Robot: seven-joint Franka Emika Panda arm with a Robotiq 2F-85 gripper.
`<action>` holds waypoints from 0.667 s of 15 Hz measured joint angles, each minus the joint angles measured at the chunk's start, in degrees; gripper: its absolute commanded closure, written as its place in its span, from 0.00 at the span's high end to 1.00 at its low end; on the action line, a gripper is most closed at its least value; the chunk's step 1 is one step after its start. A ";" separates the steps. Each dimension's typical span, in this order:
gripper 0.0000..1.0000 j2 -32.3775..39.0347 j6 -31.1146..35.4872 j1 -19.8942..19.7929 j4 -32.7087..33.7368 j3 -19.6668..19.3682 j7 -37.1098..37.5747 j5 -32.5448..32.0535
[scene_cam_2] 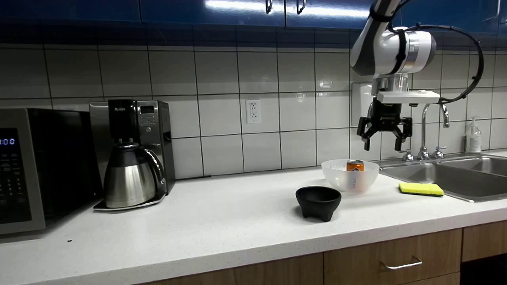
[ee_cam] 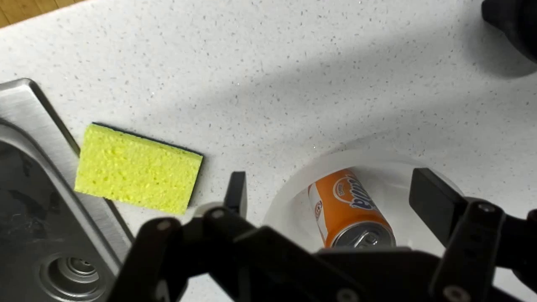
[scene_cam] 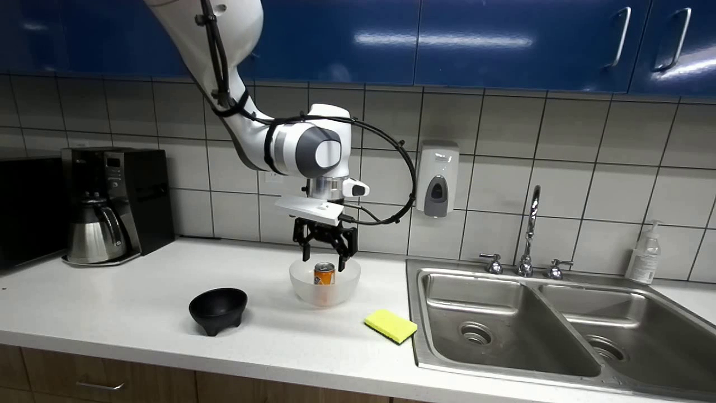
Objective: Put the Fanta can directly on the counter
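The Fanta can point(scene_cam: 324, 275) stands upright inside the translucent white bowl point(scene_cam: 300, 288); its silvery top faces up. In an exterior view the can point(scene_cam_2: 355, 166) shows just above the bowl's rim point(scene_cam_2: 332, 174). The bowl rests on the white counter point(scene_cam: 140, 296), also seen in an exterior view point(scene_cam_2: 222, 225). My gripper point(scene_cam: 324, 262) is open and empty, pointing down above the bowl; it also shows in an exterior view point(scene_cam_2: 382, 148). In the wrist view the can point(ee_cam: 348, 201) lies between the spread fingers point(ee_cam: 329, 197), apart from both; my gripper hides part of its top.
A black footed bowl point(scene_cam: 218, 309) stands on the counter near the white bowl. A yellow sponge point(scene_cam: 391, 326) lies between the white bowl and the steel sink point(scene_cam: 417, 341). A coffee maker point(scene_cam_2: 130, 158) and a microwave point(scene_cam_2: 35, 170) stand farther along. A soap dispenser point(scene_cam: 438, 179) hangs on the wall.
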 measured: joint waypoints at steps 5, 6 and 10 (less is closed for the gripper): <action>1.00 4.64 0.00 -0.02 4.20 1.52 1.41 0.00; 1.00 5.63 0.00 -0.02 5.02 1.75 1.71 0.00; 1.00 9.95 0.00 -0.03 8.84 2.40 2.74 0.00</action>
